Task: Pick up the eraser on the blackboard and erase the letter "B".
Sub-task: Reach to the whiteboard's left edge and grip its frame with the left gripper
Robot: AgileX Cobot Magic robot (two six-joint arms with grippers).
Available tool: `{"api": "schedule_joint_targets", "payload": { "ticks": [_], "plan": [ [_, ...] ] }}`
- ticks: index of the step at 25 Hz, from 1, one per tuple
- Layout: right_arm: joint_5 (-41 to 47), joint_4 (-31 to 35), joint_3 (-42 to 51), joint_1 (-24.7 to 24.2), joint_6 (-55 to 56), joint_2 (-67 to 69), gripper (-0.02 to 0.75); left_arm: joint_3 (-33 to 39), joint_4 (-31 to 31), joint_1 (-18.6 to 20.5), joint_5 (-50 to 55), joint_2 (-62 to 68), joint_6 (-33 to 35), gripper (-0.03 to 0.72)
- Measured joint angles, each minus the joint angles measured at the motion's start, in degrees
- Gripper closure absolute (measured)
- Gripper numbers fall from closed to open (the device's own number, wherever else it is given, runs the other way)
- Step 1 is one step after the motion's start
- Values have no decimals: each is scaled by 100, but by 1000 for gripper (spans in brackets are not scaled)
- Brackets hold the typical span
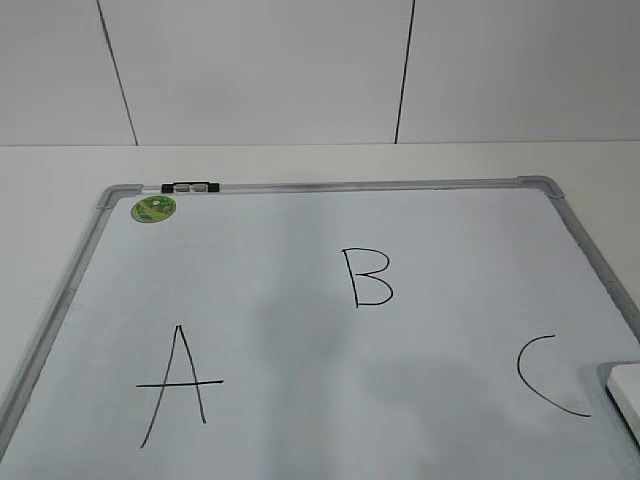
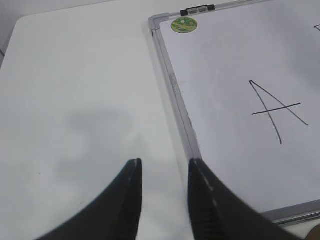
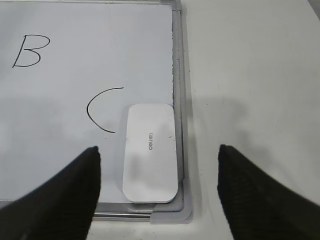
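The blackboard (image 1: 420,330) is a pale white board with a grey frame, lying flat on the table. The letter "B" (image 1: 366,277) is drawn in black near its middle; it also shows in the right wrist view (image 3: 30,51). The white eraser (image 3: 150,152) lies on the board's near right corner beside the "C" (image 3: 102,110); only its edge shows in the exterior view (image 1: 625,395). My right gripper (image 3: 157,165) is wide open, above the eraser, its fingers to either side. My left gripper (image 2: 164,172) is open and empty over the board's left frame edge.
The letter "A" (image 1: 178,385) is on the board's left part. A round green sticker (image 1: 154,208) and a small black-and-silver clip (image 1: 193,187) sit at the board's far left corner. White table (image 2: 75,100) surrounds the board; a white wall stands behind.
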Motion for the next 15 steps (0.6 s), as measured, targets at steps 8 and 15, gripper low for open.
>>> {"api": "schedule_joint_targets", "payload": {
  "ticks": [8, 15],
  "plan": [
    [0, 0, 0, 0, 0, 0, 155, 0, 0, 0, 0, 0, 0, 449],
    [53, -10, -118, 0, 153, 153, 155, 0, 0, 0, 0, 0, 0, 449]
  ]
}}
